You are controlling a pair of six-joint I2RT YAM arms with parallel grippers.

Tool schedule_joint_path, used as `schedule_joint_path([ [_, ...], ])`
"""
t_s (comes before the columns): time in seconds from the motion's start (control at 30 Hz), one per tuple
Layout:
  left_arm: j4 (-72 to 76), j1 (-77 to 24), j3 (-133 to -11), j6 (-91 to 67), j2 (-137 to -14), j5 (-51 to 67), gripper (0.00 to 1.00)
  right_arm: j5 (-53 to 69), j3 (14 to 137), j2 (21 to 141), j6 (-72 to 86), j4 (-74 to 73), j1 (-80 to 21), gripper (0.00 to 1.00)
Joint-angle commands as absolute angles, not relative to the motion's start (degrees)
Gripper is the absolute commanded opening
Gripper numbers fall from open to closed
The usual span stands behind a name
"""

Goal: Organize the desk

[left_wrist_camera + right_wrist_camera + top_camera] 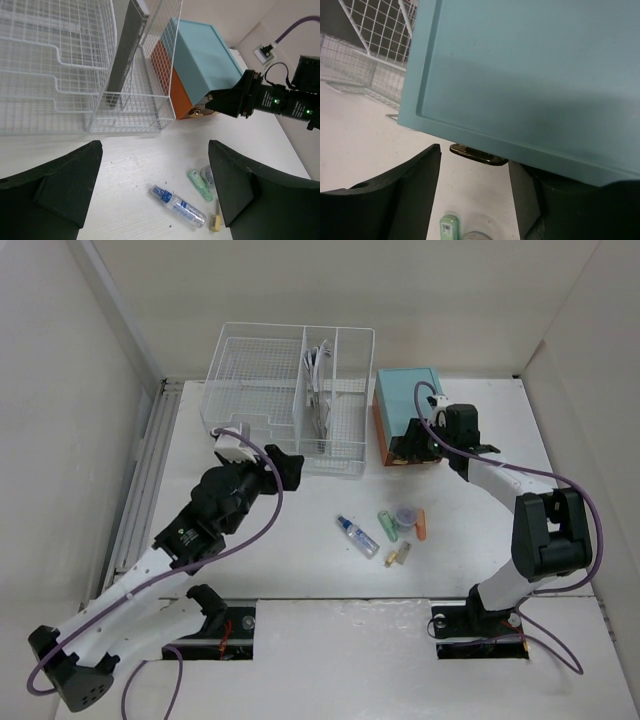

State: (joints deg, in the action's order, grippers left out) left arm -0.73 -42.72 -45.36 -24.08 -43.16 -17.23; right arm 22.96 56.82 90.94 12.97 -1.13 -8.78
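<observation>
The desk (300, 580) is a wide white tabletop. My left gripper (283, 468) hovers open in front of the wire basket (290, 390). Between its fingers in the left wrist view (155, 190) lie a clear spray bottle with a blue cap (178, 205), a green tube (200, 184), a small round container (207, 175) and a beige piece (215, 222). My right gripper (412, 445) is at the front of the teal box (408, 405). It is closing (475, 165), its fingertips to either side of the dark drawer handle (477, 154).
The teal box has an orange-brown drawer front (180, 97). An orange item (422, 527) lies beside the round container (404, 516). The basket's middle compartment holds a flat grey item. White walls enclose the desk on three sides.
</observation>
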Motion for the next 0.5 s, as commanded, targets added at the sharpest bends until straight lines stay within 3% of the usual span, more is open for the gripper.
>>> schedule_joint_path([
  [0.0,-0.7,-44.2,-44.1,-28.2,-45.4,-14.9,0.83,22.6,58.8,90.7,15.6,6.1,-9.5,0.61],
  [0.2,-2.2,-50.8,-41.4,-32.9,-50.6,-19.2,0.73,20.6,57.5,90.2,16.7,6.6,-10.8,0.45],
  [0.47,-3.5,-60.6,-41.9,-39.6,-64.2,-23.7,0.69,21.1,54.0,87.5,16.7,7.1,-10.8,0.41],
])
